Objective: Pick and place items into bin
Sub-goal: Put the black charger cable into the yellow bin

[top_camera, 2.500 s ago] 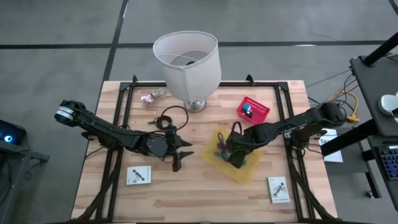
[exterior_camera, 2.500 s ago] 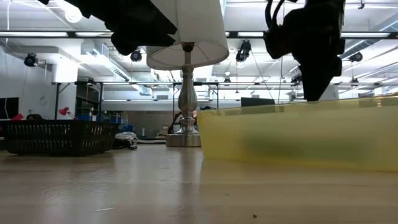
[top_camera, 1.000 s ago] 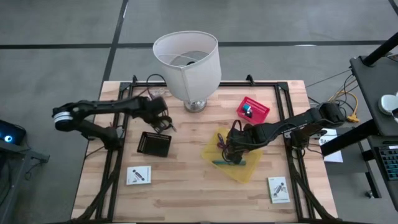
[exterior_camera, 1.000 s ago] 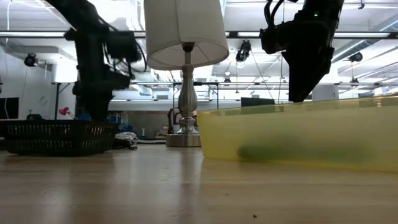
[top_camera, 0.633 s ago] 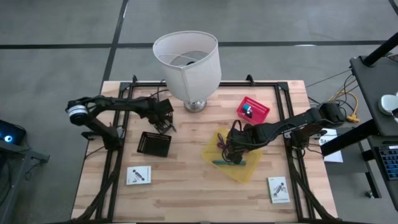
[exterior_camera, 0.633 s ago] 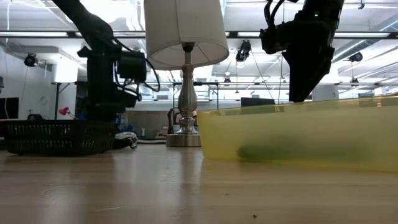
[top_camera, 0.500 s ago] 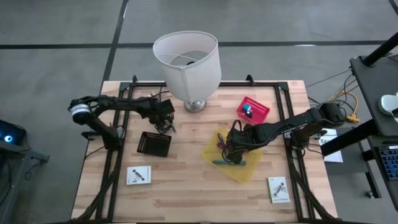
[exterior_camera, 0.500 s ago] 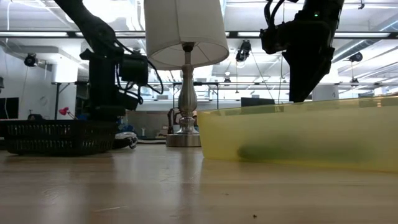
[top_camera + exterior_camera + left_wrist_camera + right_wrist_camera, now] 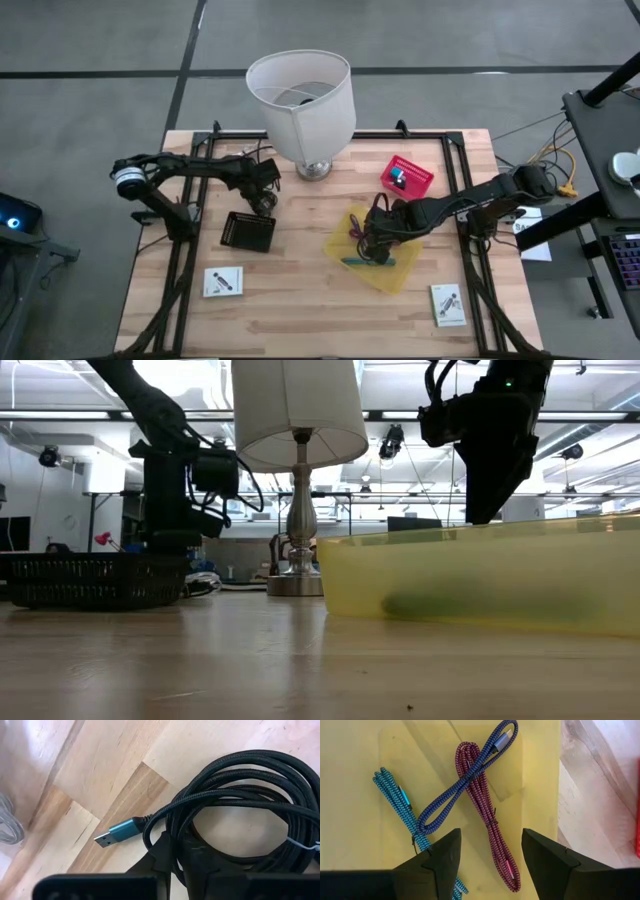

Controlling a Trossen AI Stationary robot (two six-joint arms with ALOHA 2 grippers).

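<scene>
Wooden tabletop [image 9: 300,290] carries a yellow bin [image 9: 398,272] right of centre. High view: the left gripper [image 9: 264,199] hides the black cable coil [image 9: 240,815]; the left wrist view shows its fingers [image 9: 165,855] pinched on a strand beside a blue USB plug [image 9: 117,833]. The right gripper [image 9: 490,851], fingers spread and empty, hangs over purple [image 9: 470,775], maroon [image 9: 485,820] and teal cables [image 9: 395,795] in the bin, blurred in the low view.

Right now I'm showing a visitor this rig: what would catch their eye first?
Probably the tall white lamp at the table's far edge. Next, the yellow bin at centre-right, holding three braided cables under the open right claw. Left of the lamp, the left claw is shut on a coiled black cable.
</scene>
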